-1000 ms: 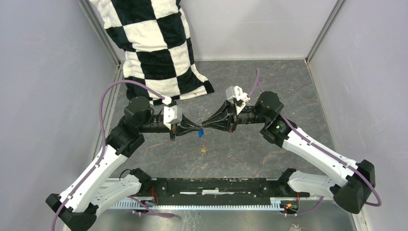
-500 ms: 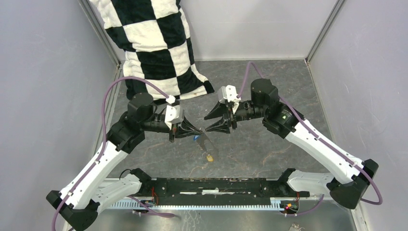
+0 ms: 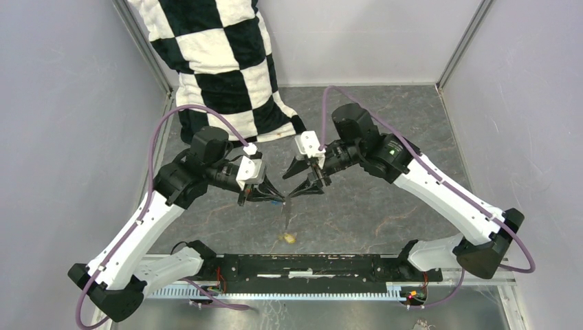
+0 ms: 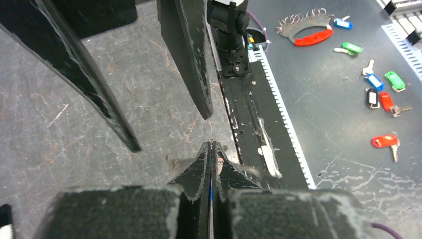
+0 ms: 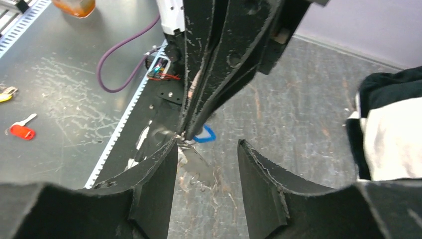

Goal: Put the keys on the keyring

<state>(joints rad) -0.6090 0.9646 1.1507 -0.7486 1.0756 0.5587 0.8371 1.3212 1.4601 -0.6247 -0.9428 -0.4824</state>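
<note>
Grey mottled tabletop [image 3: 385,199], arms meeting above it. L gripper [image 3: 276,200] is clamping blue key [image 5: 205,134]. Keyring [image 5: 192,162] is dangling below its tips, long axis downward. R gripper [image 5: 208,149] is standing released, 2 jaws straddling ring. Yellow key [image 3: 289,238] is sitting lower, twd bases.

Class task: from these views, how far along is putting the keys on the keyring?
Done: unclear; threading is too small to confirm. In hand: the left gripper is shut on the thin silver wire keyring, with the small blue-headed metal key at its tip; the right gripper is open, empty. Left: the small yellow-gold-headed key, low beneath them, needs checking or threading.
</note>
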